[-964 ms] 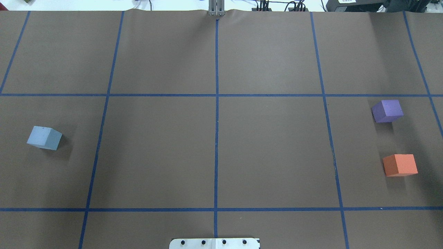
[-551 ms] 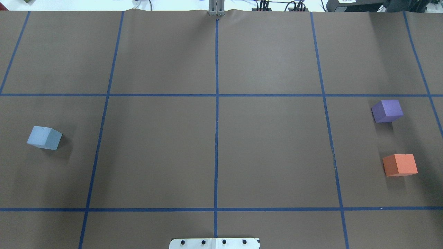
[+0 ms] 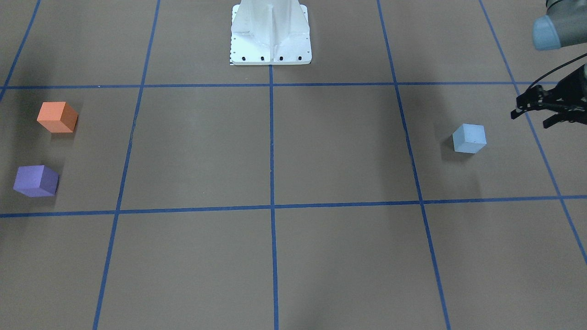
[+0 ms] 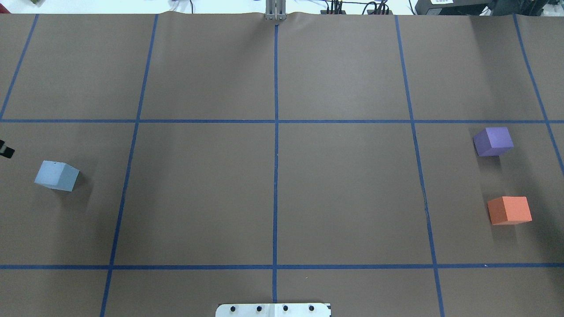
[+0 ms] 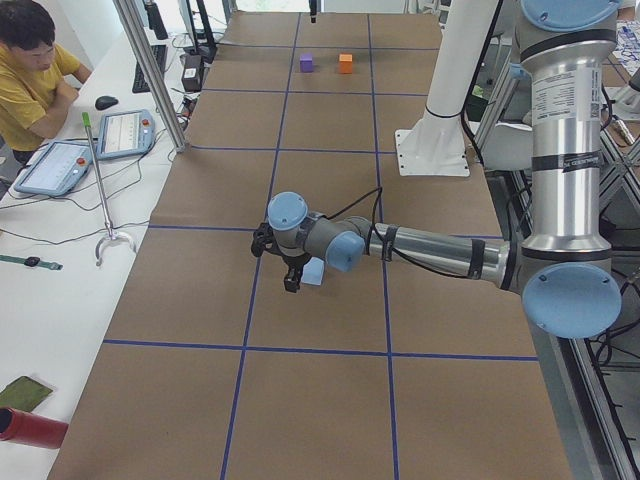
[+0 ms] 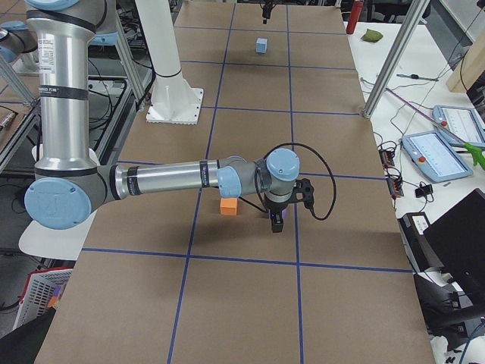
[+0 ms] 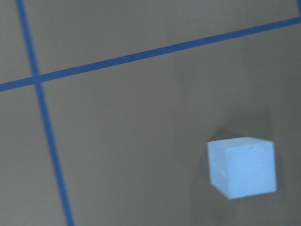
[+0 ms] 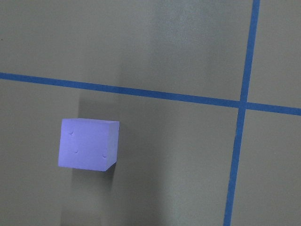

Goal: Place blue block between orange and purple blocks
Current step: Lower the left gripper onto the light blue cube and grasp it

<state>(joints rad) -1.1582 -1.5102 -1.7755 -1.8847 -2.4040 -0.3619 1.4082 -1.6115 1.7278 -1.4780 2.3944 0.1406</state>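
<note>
Left gripper [image 3: 532, 118], jaws spread, is hovering near the blue block [image 3: 469, 138] in the front-facing view, well apart from the orange block [image 3: 57, 117] and purple block [image 3: 35, 180]. Overhead is catching only its tip. Exterior left is showing an arm label [image 5: 565, 95], too small to read. Exterior right is showing the right gripper [image 6: 276, 218] beside the orange block; whether it is wide or narrow I cannot tell.

Left hand [image 3: 531, 119] spread, well above the table; right arm [image 6: 174, 178] outstretched.
</note>
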